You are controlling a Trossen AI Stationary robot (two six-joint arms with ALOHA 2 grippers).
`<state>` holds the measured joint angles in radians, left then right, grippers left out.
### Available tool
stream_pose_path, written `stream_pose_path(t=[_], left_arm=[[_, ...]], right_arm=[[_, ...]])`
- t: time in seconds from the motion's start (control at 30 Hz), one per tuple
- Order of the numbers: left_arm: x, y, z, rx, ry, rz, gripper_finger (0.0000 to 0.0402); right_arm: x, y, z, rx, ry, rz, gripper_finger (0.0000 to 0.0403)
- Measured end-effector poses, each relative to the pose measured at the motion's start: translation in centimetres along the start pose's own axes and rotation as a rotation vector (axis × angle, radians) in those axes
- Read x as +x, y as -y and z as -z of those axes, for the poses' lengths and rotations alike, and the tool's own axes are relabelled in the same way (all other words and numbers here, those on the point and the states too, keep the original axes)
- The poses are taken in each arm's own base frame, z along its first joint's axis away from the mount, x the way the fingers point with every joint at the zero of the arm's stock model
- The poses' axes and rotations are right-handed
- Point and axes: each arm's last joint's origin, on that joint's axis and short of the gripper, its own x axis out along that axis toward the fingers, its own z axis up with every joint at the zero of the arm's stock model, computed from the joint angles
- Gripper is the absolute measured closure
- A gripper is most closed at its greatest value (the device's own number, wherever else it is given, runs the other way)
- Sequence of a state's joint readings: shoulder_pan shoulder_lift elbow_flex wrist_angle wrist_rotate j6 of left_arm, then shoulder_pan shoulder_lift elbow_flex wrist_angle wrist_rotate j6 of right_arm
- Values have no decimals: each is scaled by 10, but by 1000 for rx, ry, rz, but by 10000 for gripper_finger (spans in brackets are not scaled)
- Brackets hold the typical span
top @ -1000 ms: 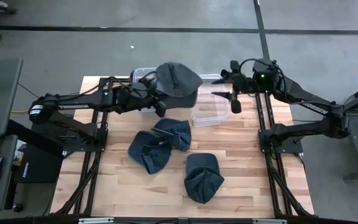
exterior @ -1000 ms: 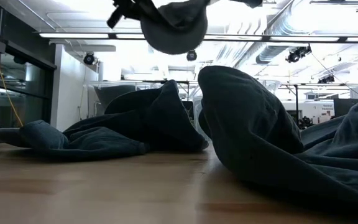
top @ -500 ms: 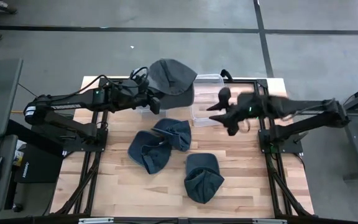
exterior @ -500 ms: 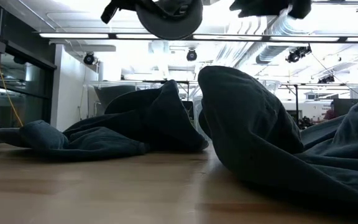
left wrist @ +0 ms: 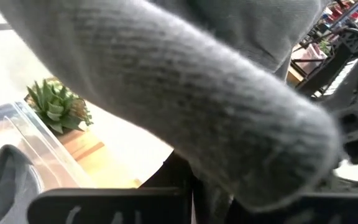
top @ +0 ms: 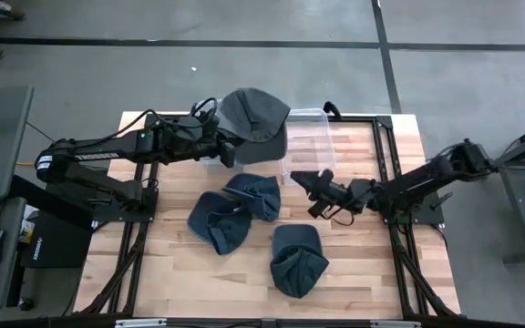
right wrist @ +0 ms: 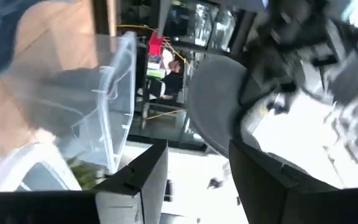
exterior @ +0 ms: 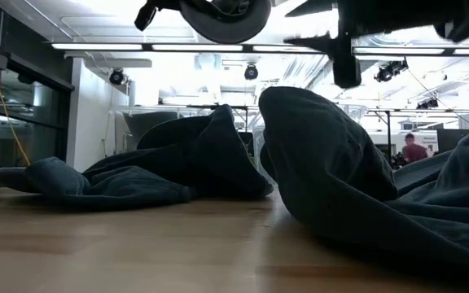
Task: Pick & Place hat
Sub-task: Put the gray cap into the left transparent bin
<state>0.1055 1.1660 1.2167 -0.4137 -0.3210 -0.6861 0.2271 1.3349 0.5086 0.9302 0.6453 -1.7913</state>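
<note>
Clenching a fold of the grey hat (top: pixel 254 113), the left gripper (top: pixel 229 149) holds it lifted off the worktop (top: pixel 363 255), the cloth hanging up and outward from the jaws and partly over the clear plastic bin (top: pixel 304 146) just beyond them. In the left wrist view the knit fills most of the frame above the fingers, with the bin's wall showing below it. This looks like the carry step, the hat picked but not yet placed. If the bin is where the hat goes, the next move calls for bringing the jaws fully over the bin's opening, lowering, and only then letting go, so that the cloth does not drape over the rim. Across from it, the right gripper (top: pixel 320 190) is held well above the worktop with its jaws released and nothing between them, just beside the bin's near edge. Farther from those open jaws lies a folded dark blue hat (top: pixel 300 259), and nearer, below the left gripper, two more dark blue hats (top: pixel 235 211) lie bunched together, touching.
</note>
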Motion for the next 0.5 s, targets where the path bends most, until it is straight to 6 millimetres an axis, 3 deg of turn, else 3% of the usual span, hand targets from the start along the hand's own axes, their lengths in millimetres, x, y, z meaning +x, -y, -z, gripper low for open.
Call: stream_pose_path(t=[0.23, 0.5], left_arm=[[0, -1, 1, -15, -14, -4, 396], [0, -3, 6, -32, -69, -16, 396]], right_arm=[[19, -18, 0, -141, -31, -47, 238], [27, 1, 0, -128, -59, 21, 237]])
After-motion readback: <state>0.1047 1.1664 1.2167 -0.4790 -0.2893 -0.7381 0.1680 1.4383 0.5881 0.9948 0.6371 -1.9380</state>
